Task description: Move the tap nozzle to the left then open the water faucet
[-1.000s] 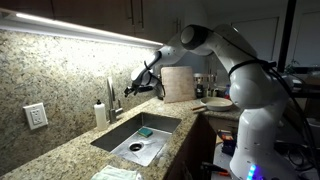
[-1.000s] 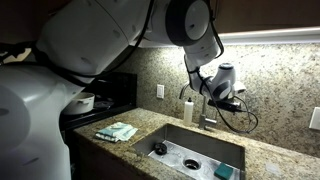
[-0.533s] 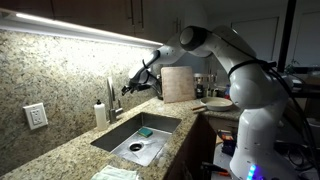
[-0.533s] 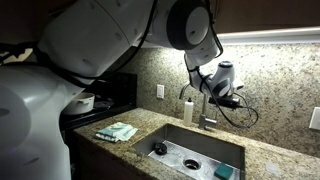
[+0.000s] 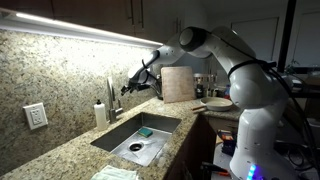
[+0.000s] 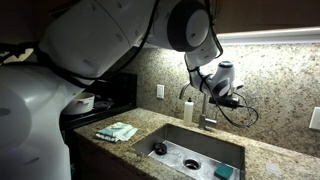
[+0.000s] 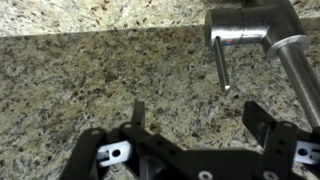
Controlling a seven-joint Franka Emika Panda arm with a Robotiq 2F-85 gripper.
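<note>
Room is tightest behind the water faucet, where the speckled granite backsplash rises close at its back. Your free space lies above it and out over the sink, whose rim drops away just in front of the tap. The white soap bottle stands just beside the faucet on the counter, on the side away from your arm. A cutting board leans against the wall well beyond the arm, a green sponge lies in the basin, and a folded cloth sits on the counter edge

In the wrist view your gripper hangs over bare granite with its fingers spread wide and nothing held. The thin handle juts from the chrome body toward the gap and ends just short of it, touching neither finger. The tap nozzle leaves the body at the top right of that view, its long axis slanting down toward the right edge, near the finger on that side. In both exterior views the tap stands upright at the back of the sink, its spout tip pointing down toward the basin
</note>
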